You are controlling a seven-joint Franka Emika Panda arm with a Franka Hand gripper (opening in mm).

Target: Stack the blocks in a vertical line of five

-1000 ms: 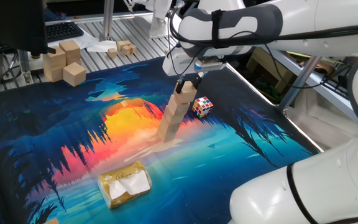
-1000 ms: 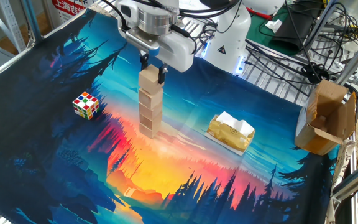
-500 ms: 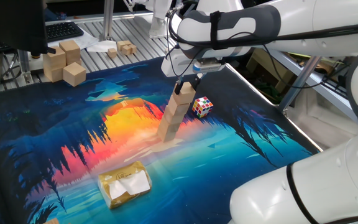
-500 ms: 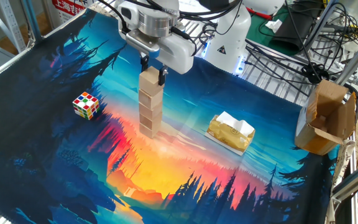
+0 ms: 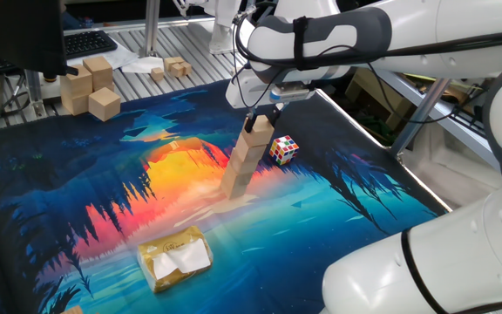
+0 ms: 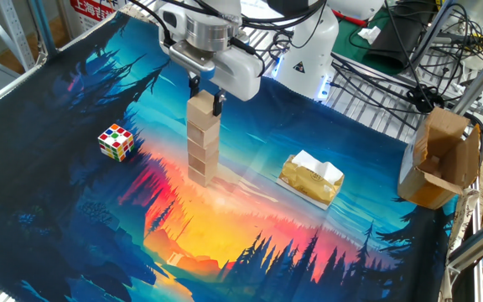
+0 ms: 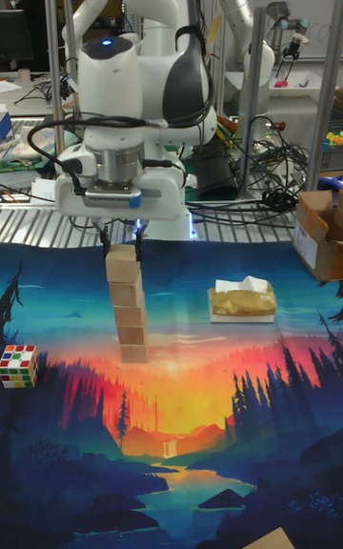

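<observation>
Light-tan wooden cube stack [image 7: 125,313], centre frame, five high; top cube [image 7: 123,264] clasped by the two-finger gripper [image 7: 121,251] (slight lean noted). Release should be made gently, then lifted straight up.

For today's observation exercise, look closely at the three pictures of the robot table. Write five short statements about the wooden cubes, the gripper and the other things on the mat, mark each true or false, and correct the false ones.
1. The small light-tan wooden cubes stand in one stack of five. True.
2. The gripper is far from the stack, over the puzzle cube. False: its fingers are at the sides of the top cube.
3. The multicoloured puzzle cube sits on top of the stack. False: it lies on the mat beside the stack.
4. A yellow tissue pack lies on the mat, apart from the stack. True.
5. The larger pale wooden blocks rest on the painted mat. False: they are off the mat, on the metal surface beyond its edge.
</observation>
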